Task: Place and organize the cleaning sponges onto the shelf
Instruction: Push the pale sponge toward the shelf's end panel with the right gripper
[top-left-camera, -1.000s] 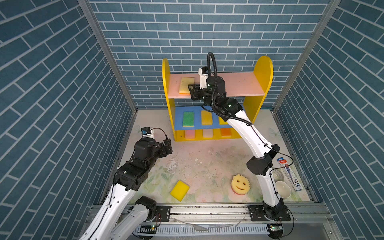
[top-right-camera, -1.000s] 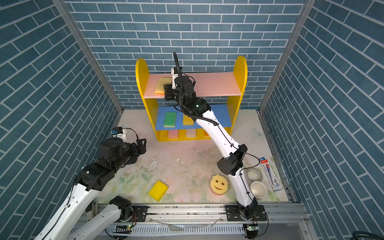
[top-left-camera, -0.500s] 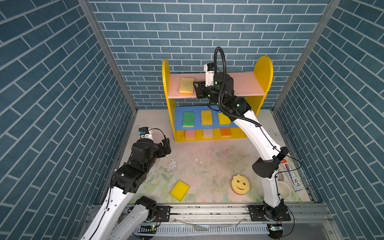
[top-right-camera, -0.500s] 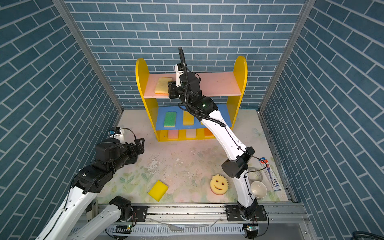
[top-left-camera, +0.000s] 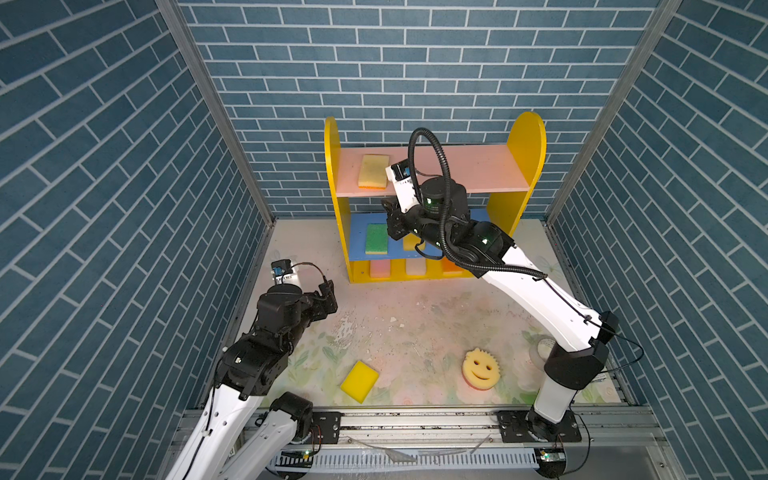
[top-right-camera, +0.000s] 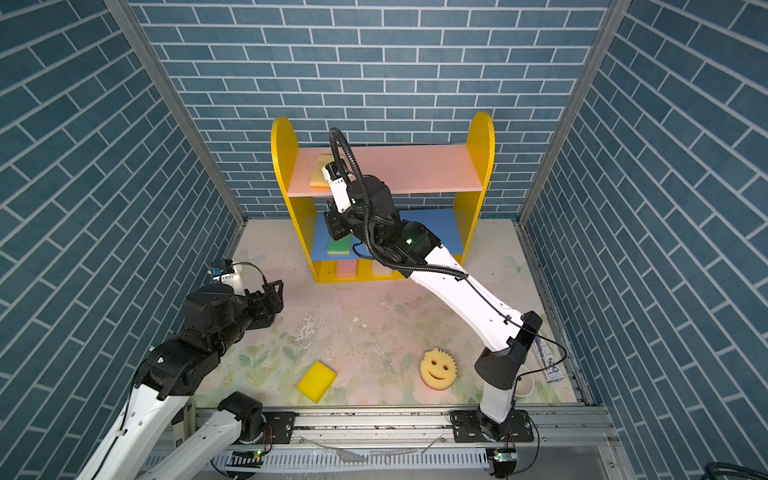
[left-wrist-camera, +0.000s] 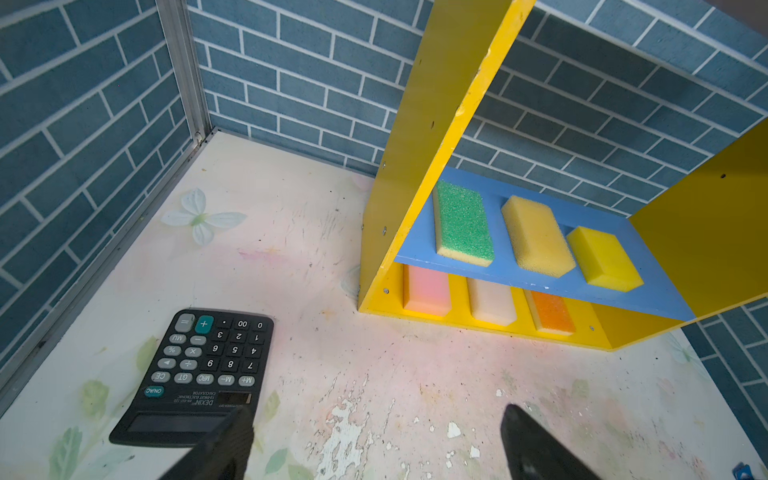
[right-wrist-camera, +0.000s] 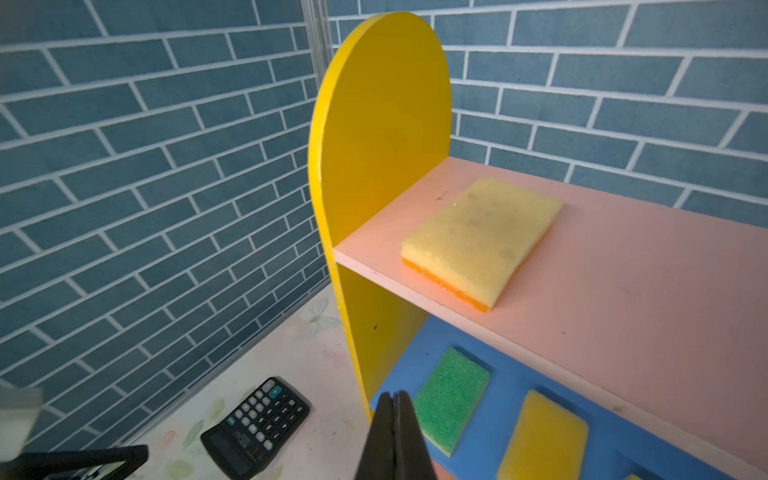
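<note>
You are still working on the tan sponge. The placing on the top board is not quite finished, and I judge that adjusting the sponge there is the step in hand.

Seven sponges sit on the shelf (top-left-camera: 525, 141). The tan sponge (top-left-camera: 373, 171) lies flat on its pink top board, close to the side panel at the left arm's end. On its blue middle board the green sponge (left-wrist-camera: 461, 222), a pale yellow sponge (left-wrist-camera: 536, 237) and a bright yellow sponge (left-wrist-camera: 604, 259) lie in a row. On its base are the pink sponge (left-wrist-camera: 427, 291), the whitish sponge (left-wrist-camera: 491, 301) and the orange sponge (left-wrist-camera: 550, 311). Two wait on the desk (top-left-camera: 415, 328), well out in front of the shelf: the yellow rectangle (top-left-camera: 359, 375) and the smiley sponge (top-left-camera: 481, 368).

Your right gripper (right-wrist-camera: 394, 399) hangs just in front of the shelf, jaws pressed together on nothing, apart from the tan sponge. Your left gripper (left-wrist-camera: 378, 411) is spread wide and empty, well above the desk off the shelf's left-arm end, near the calculator (left-wrist-camera: 199, 374).

Next, bring the shut right jaws back up to the top board and nudge the tan sponge, before turning to the smiley sponge, which lies on that arm's side. It looks soft and scalloped, so pinch it across the body. The top board has bare room beside the tan sponge for both.
</note>
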